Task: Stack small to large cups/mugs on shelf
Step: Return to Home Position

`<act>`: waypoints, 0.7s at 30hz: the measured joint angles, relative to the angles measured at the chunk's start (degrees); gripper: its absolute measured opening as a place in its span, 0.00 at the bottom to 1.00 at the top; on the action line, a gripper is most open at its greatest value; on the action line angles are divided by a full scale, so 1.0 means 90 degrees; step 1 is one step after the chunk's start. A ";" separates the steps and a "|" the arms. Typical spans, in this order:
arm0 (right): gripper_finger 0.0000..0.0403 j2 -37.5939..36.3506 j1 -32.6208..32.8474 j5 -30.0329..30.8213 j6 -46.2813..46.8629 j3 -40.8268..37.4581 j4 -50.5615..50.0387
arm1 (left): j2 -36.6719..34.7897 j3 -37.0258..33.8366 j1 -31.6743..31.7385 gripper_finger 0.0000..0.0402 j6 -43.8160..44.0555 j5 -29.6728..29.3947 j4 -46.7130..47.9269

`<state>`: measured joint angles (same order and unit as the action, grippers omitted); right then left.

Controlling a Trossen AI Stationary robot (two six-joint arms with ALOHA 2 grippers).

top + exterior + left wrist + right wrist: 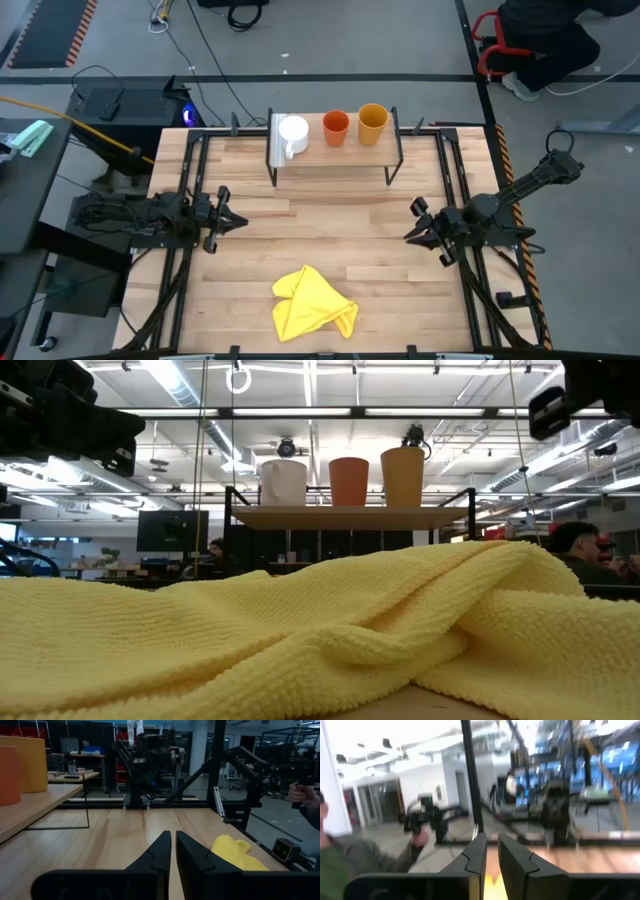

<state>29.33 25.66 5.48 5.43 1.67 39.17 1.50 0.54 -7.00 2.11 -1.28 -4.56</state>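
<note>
The left gripper (240, 221) hangs low over the tabletop (330, 230), fingers drawn together on nothing. Facing it, well apart, the right gripper (411, 228) shows only a slim slit between its fingers, also empty. Off to one side of the gap between them stands the shelf (335, 162). It carries the white mug (292, 131) nearest the left gripper, then the red-orange cup (335, 124), then the yellow-orange cup (372, 118). On the opposite side lies a yellow cloth (310, 303)

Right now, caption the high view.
White mug, orange cup, yellow cup in a row on the shelf; left gripper, right gripper empty.
</note>
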 joint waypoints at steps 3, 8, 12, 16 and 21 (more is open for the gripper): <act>0.14 -0.0249 -0.0082 0.0000 -0.0139 0.0063 0.0118 | 0.0000 0.0000 0.0003 0.09 0.0005 0.0002 0.0004; 0.14 -0.0886 -0.0146 -0.0015 -0.0271 0.0075 -0.0048 | 0.0000 0.0000 0.0003 0.07 0.0018 0.0000 0.0018; 0.14 -0.1427 -0.0146 -0.0022 -0.0298 0.0078 -0.0320 | -0.0002 0.0000 0.0005 0.06 0.0017 0.0002 0.0029; 0.14 -0.1968 -0.0146 -0.0021 -0.0449 0.0078 -0.0461 | 0.0000 -0.0002 0.0003 0.07 0.0022 0.0000 0.0031; 0.14 -0.2507 -0.0146 -0.0018 -0.0582 0.0078 -0.0898 | -0.0001 -0.0002 0.0002 0.09 0.0022 0.0001 0.0034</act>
<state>6.77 24.34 5.31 0.19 2.37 31.09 1.49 0.51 -6.98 2.31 -1.27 -4.25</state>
